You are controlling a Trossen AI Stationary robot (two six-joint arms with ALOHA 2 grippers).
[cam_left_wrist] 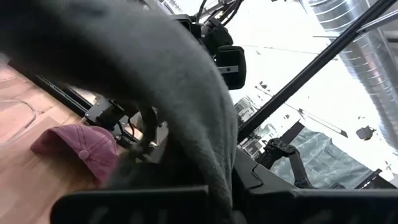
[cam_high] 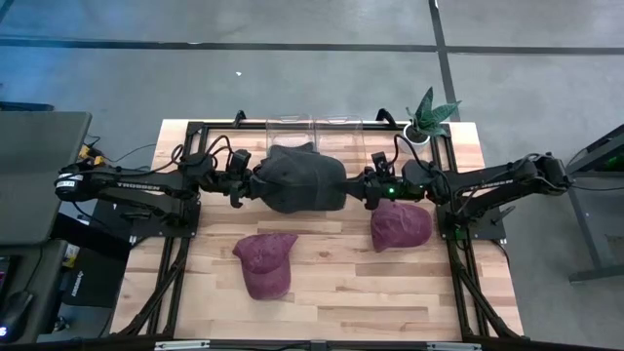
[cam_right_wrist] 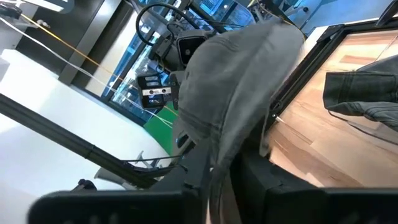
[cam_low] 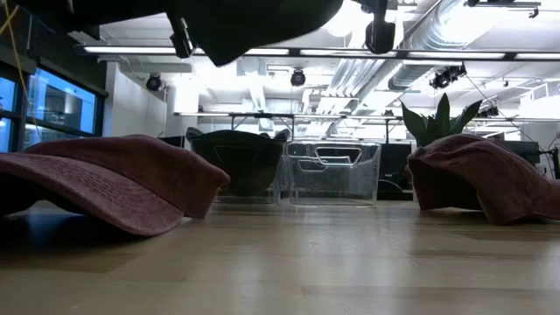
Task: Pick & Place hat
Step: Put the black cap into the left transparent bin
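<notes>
A dark grey hat point(cam_high: 302, 180) hangs in the air between my two grippers, above the middle of the table. My left gripper point(cam_high: 250, 185) is shut on its left side and my right gripper point(cam_high: 359, 188) is opening on its right side. In the low view the dark grey hat point(cam_low: 254, 22) sits high above the boards. Two maroon hats lie on the table: one point(cam_high: 265, 263) toward the near edge, resting on its brim, the other point(cam_high: 400, 226) under the right arm. Another dark hat point(cam_low: 236, 162) sits in a clear bin. My left gripper holds the dark grey hat by its left edge point(cam_left_wrist: 214, 165), coming in level from the table's left. The cloth covers the fingertips, so the kind of hold is hidden. The hat is lifted clear. My right gripper is opening at the hat's right edge point(cam_right_wrist: 219, 152), level from the table's right. The cloth drapes over the fingers and hides the place of contact. The hat hangs clear of the table between both arms.
Two clear bins point(cam_high: 312, 127) stand at the far edge, with a potted plant point(cam_high: 429, 117) at the far right corner. A black frame point(cam_high: 458, 263) runs along the table's sides. Bare boards point(cam_high: 341, 283) lie between and in front of the maroon hats.
</notes>
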